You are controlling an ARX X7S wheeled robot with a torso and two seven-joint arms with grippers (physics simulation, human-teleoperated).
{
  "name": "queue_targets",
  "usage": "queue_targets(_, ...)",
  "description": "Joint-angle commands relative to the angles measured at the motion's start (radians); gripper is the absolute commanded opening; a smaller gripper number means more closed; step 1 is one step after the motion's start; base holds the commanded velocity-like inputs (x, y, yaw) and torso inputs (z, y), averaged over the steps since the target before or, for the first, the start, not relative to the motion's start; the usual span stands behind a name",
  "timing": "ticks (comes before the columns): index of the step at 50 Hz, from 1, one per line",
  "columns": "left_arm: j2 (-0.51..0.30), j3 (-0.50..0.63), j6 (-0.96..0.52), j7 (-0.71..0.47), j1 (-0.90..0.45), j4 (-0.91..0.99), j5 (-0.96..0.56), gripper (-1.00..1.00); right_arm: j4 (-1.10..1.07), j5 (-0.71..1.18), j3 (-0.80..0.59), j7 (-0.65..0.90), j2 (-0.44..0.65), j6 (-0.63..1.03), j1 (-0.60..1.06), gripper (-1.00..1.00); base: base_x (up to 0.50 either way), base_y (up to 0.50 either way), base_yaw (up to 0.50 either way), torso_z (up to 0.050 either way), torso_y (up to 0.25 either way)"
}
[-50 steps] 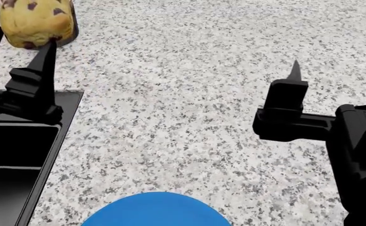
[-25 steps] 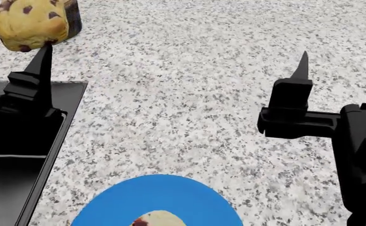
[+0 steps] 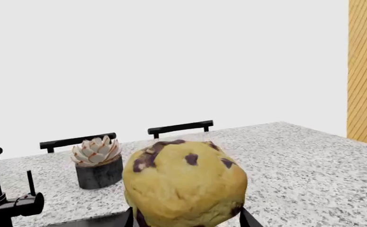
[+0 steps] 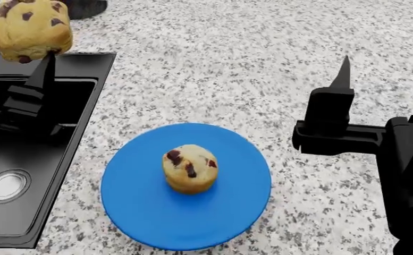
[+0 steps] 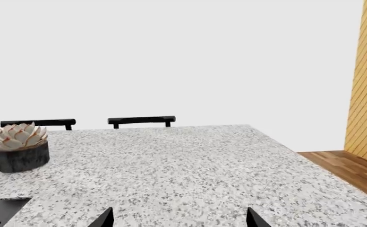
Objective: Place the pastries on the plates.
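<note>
Left gripper (image 4: 18,50): raised over the black sink at the left edge of the head view, its fingers pinching a muffin between them; in the left wrist view the two dark fingertips (image 3: 249,220) show on either side of the muffin's base.
Held muffin (image 4: 30,27): golden-yellow with dark chips, clamped by the left gripper, up off the counter, above the far left part of the sink. In the left wrist view it fills the near centre (image 3: 184,188).
Second muffin (image 4: 189,168): sits upright on the blue plate, roughly at its middle, touching nothing else.
Blue plate (image 4: 249,183): glossy, flat on the granite counter, near the robot, just right of the sink and left of the right gripper.
Right gripper (image 5: 178,218): hovers above bare counter to the right of the plate, well apart from both muffins; its fingertips stand spread with nothing between them.
Sink (image 4: 22,175): black basin set into the counter at the left, with a round metal drain.
Pot (image 5: 22,150): dark grey cylinder with a pale red-tipped succulent top, standing far back on the counter, left of centre.
Counter (image 4: 213,69): speckled grey-white granite.
Chairs (image 5: 141,120): black backs visible beyond the far edge of the counter.
</note>
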Motion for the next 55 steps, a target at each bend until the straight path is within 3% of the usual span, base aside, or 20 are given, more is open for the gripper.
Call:
queue_targets(1,0.027,-0.034,0.054,0.029,0.0,-0.019,-0.021,-1.0,-0.003,-0.012,0.026,-0.033,-0.023,0.009,0.003,1.0,-0.5,0.01,0.0,0.0,0.0)
queue_targets(11,0.025,-0.036,0.057,0.027,0.009,-0.017,-0.015,-1.0,-0.006,-0.016,0.027,-0.039,-0.021,0.006,-0.004,1.0,-0.5,0.01,0.0,0.0,0.0)
queue_targets(19,-0.002,-0.042,0.073,0.004,0.022,0.01,-0.005,-1.0,-0.017,-0.021,0.03,-0.039,-0.013,0.018,0.003,1.0,0.0,0.03,0.0,0.0,0.0)
queue_targets(55,-0.009,-0.057,0.072,0.001,0.036,0.005,-0.011,-1.0,-0.02,-0.016,0.038,-0.054,-0.025,0.064,0.021,1.0,0.01,0.5,0.0,0.0,0.0)
